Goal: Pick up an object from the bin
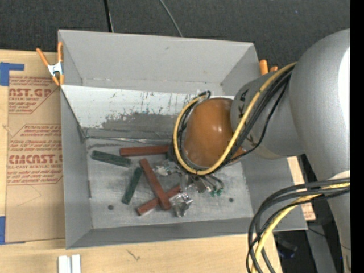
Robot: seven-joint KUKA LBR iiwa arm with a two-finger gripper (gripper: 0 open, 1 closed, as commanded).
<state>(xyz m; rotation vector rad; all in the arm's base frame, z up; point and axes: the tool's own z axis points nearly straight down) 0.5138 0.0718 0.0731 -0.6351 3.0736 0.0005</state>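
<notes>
Pincer (193, 190) low over crossed reddish-brown sticks (154, 182) and a silvery scrap (182, 203) on the bin (77, 169) floor, its spread unclear.

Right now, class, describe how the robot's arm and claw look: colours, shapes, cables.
The arm is a thick, rounded silver-grey casing. Its wrist carries a glossy orange-brown dome cover, ringed by looping yellow and black cables. The claw beneath is small and of grey metal.
</notes>
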